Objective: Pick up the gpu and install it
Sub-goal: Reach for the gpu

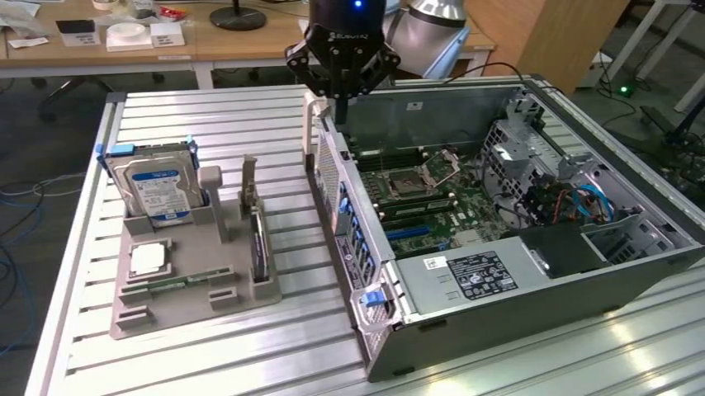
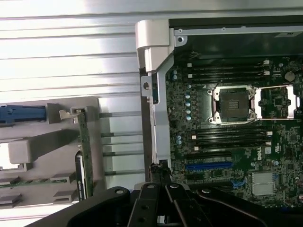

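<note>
Bright overhead light glares off the ribbed table (image 1: 617, 355).

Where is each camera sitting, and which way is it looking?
Exterior view: sits off the arm, up high, looking down at the slatted table, the grey holder with the gpu, and the open computer case; the arm's end and shut claw hang above the case's edge.
Wrist view: sits on the wrist, looking straight down past the claw at the motherboard and the holder.
Shared: claw, gpu, holder, motherboard.
</note>
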`<state>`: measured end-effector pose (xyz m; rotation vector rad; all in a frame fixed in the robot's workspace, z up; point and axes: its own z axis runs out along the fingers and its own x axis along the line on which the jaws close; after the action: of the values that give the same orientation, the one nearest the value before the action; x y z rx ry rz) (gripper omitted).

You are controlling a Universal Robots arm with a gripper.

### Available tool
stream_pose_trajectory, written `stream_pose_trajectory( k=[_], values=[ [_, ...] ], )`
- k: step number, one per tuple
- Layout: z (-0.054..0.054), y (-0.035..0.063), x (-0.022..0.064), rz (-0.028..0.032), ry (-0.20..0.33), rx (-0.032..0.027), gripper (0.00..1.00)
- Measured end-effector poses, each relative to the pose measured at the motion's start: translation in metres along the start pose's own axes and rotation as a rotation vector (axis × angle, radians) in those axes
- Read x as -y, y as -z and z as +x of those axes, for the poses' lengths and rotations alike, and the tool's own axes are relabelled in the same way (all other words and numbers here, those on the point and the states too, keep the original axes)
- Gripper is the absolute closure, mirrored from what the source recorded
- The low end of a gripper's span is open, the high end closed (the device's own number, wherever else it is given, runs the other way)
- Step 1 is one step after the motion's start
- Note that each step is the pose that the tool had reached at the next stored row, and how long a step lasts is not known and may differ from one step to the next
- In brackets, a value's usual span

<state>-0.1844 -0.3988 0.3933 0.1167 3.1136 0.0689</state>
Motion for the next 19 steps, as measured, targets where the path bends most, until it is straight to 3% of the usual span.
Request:
stream_pose_trajectory(
  k=[19],
  values=[
    [0.057, 0.0015, 0.0042, 0.0, 0.0, 0.0, 0.89]
  ],
)
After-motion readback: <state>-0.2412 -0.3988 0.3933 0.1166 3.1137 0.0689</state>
